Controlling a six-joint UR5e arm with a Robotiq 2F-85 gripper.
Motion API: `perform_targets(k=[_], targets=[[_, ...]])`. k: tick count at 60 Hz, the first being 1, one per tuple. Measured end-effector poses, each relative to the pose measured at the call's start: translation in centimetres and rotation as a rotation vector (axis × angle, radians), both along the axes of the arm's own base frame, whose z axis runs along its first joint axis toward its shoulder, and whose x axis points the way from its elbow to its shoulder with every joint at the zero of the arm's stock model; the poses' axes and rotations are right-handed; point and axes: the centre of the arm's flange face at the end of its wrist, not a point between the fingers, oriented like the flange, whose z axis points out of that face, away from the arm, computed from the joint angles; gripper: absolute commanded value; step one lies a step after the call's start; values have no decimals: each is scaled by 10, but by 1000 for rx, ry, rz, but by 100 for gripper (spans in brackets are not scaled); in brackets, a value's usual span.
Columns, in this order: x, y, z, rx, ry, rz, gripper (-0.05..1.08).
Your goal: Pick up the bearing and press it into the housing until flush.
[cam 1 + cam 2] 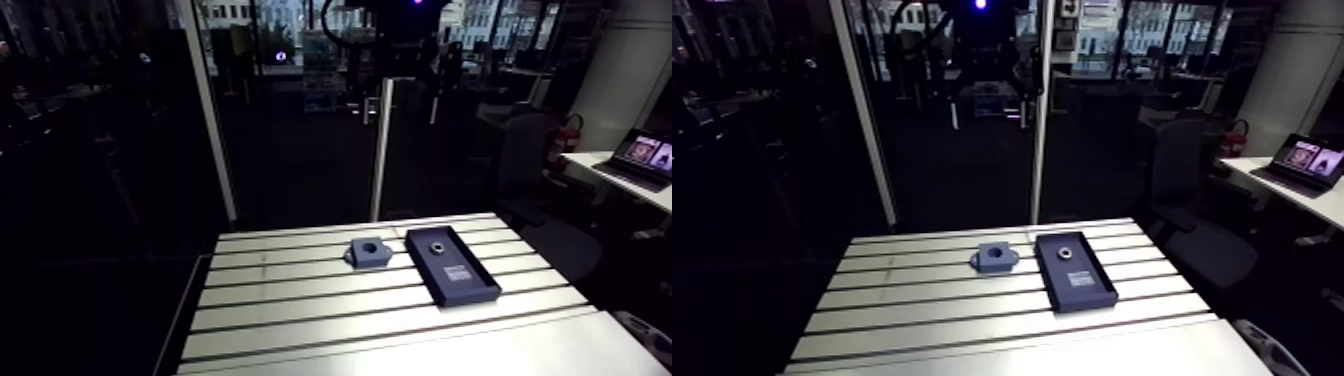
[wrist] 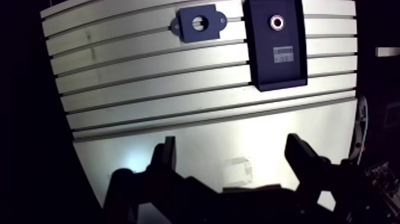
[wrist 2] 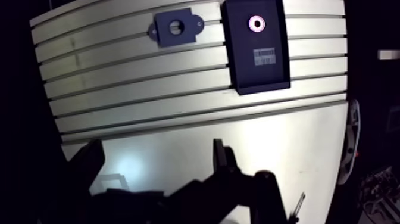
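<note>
The gripper [image 2: 231,146] gapes wide and empty, well apart from the bearing [image 2: 277,22], which lies flat in a dark tray [image 2: 277,74] beside the housing [image 2: 186,27]. Probably a hard, slick metal ring (dense for its size): pinch it across the outer rim

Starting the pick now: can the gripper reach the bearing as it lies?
Probably yes. The bearing lies uncovered in its shallow tray, the housing stands apart beside it, and nothing stands between it and the open gripper.
</note>
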Motion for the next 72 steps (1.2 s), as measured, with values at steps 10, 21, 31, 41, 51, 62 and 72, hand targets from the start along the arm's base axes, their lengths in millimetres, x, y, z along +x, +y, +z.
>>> perform_targets(k=[10,21,31,41,51,62,72], targets=[[-4,3,-5,6,-9,22,1],[-15,17,-18,18,-21,65,1],[-29,41,-33,28,-18,95,1],[-43,58,-51,33,-27,127,1],[-57,68,-70,39,-20,162,1],[-67,78,-94,43,-10,192,1],[-68,90,-114,47,-1,207,1]])
